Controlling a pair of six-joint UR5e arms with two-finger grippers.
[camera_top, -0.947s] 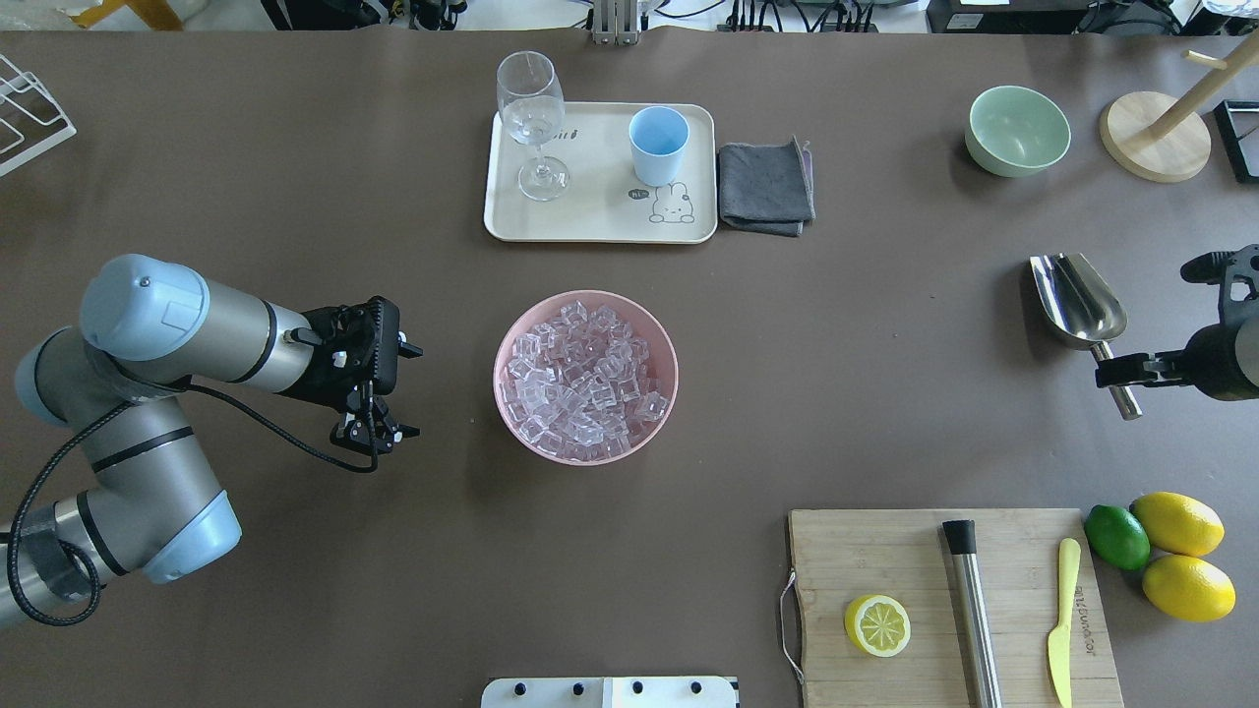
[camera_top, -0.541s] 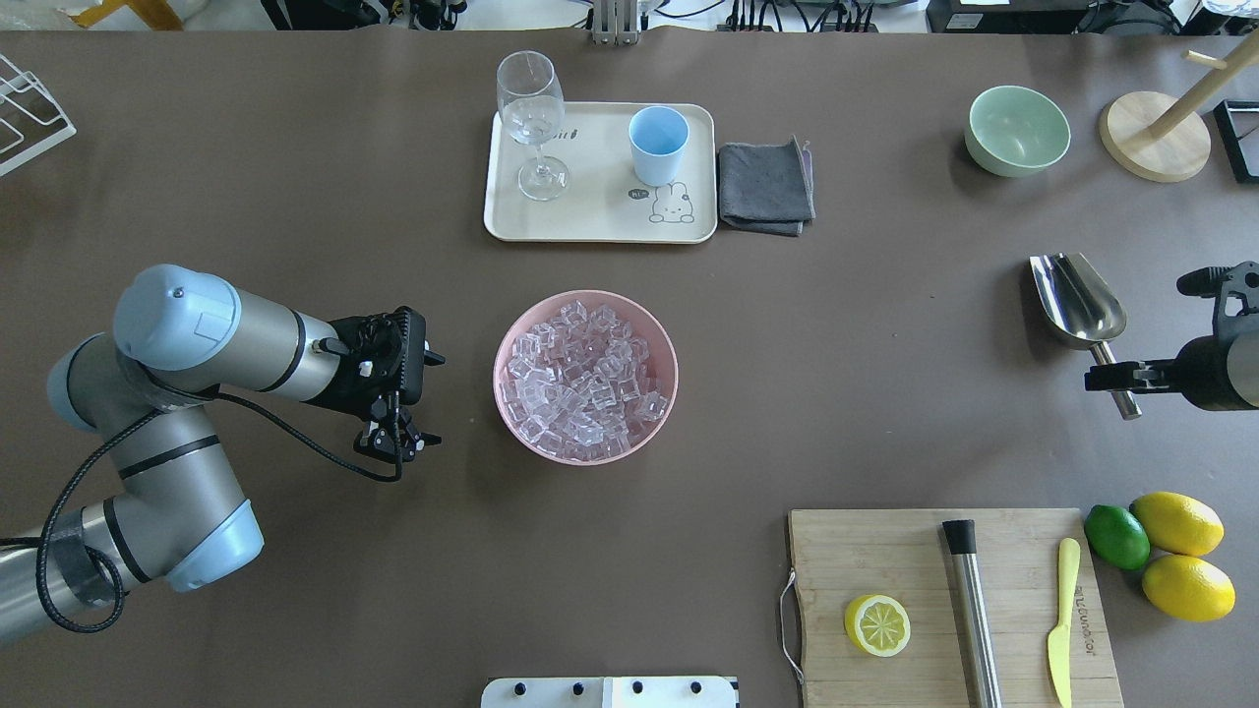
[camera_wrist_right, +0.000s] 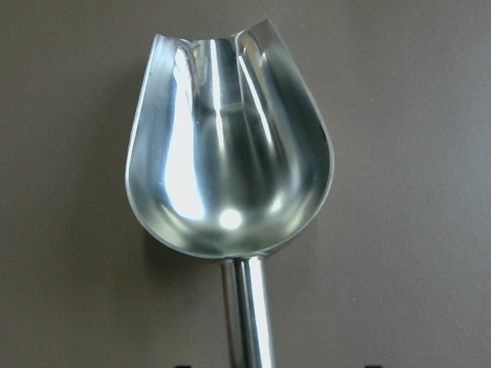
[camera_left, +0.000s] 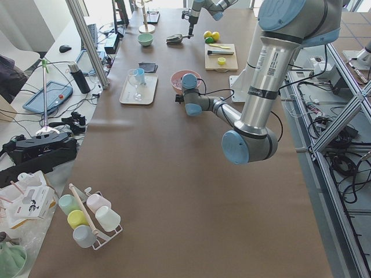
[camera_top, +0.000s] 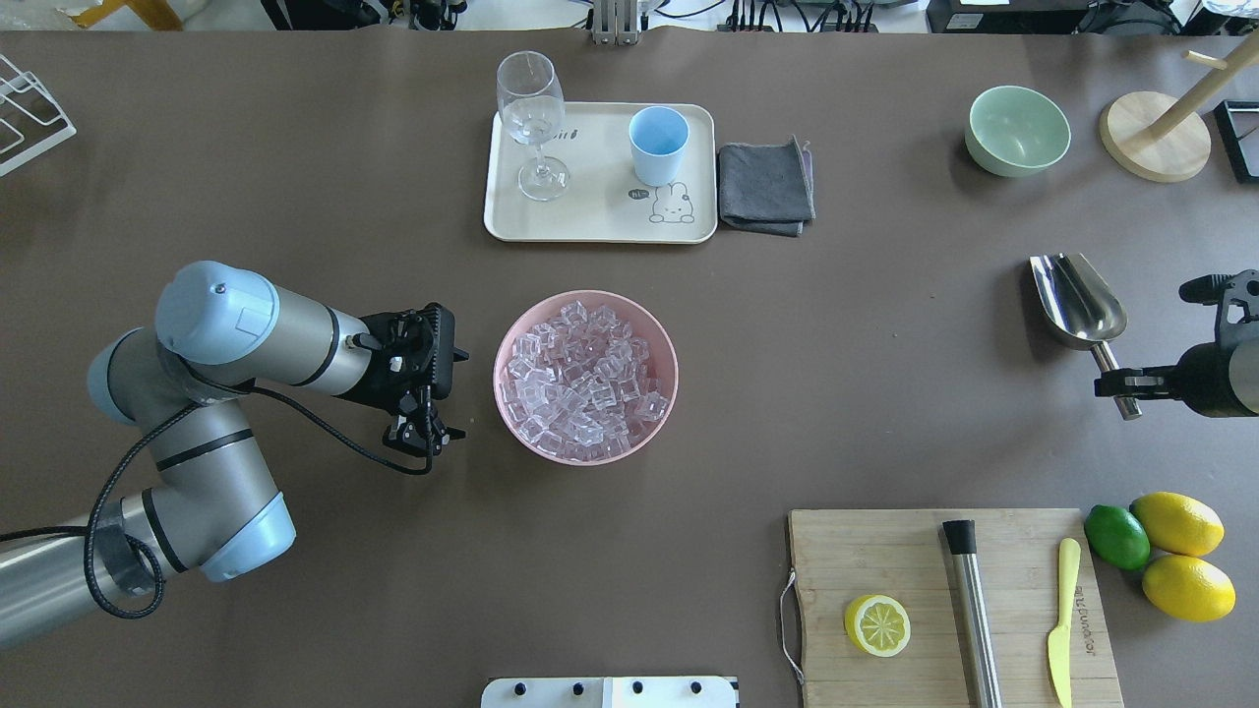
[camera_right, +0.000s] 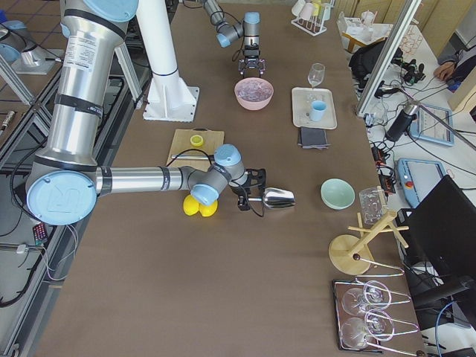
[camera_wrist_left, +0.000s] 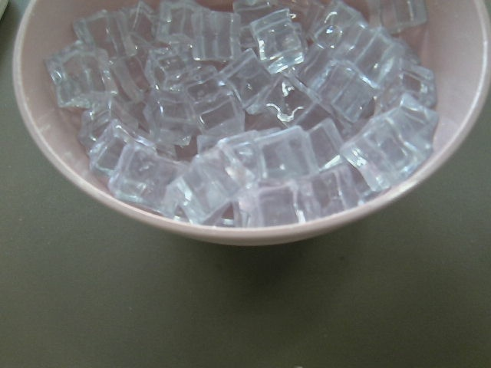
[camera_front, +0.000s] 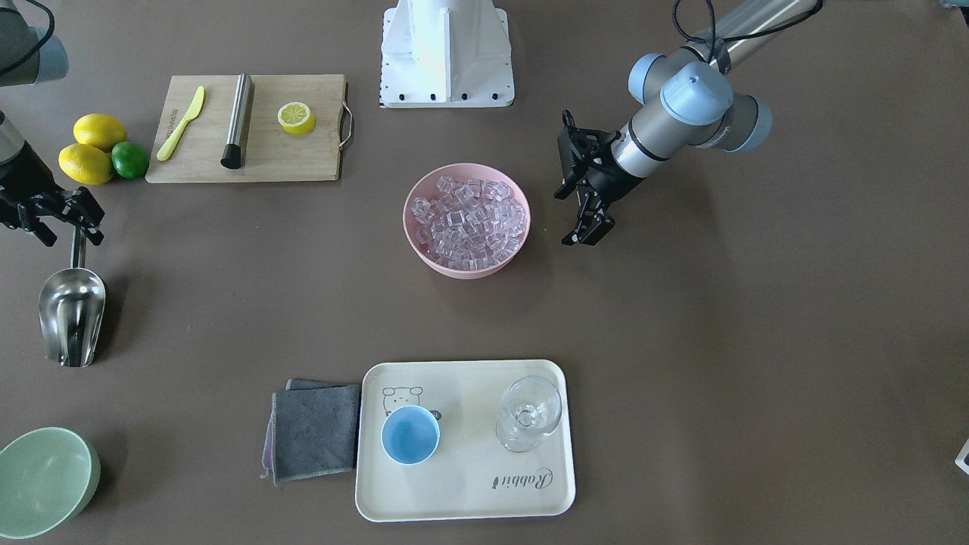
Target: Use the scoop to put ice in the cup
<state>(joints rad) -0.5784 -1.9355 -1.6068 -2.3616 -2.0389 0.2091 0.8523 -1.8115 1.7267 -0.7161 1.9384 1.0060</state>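
The ice (camera_top: 585,379) fills a pink bowl (camera_top: 504,354) at the table's middle and shows close up in the left wrist view (camera_wrist_left: 253,130). The light-blue cup (camera_top: 658,144) stands upright on a cream tray (camera_top: 590,224) beyond the bowl. The steel scoop (camera_top: 1080,300) lies on the table at the right, trough empty, also in the right wrist view (camera_wrist_right: 230,146). My right gripper (camera_top: 1119,384) is open with its fingers on either side of the scoop's handle (camera_front: 76,244). My left gripper (camera_top: 425,440) is open and empty, just left of the bowl.
A wine glass (camera_top: 531,118) shares the tray; a grey cloth (camera_top: 765,187) lies beside it. A green bowl (camera_top: 1017,130) and a wooden stand (camera_top: 1156,146) are at the far right. The cutting board (camera_top: 885,551) holds a lemon half, a steel cylinder and a yellow knife; lemons and a lime (camera_top: 1116,536) lie next to it.
My left arm has moved right, bringing its open gripper close to the pink bowl. My right gripper has shifted slightly at the scoop's handle. The scoop has not moved.
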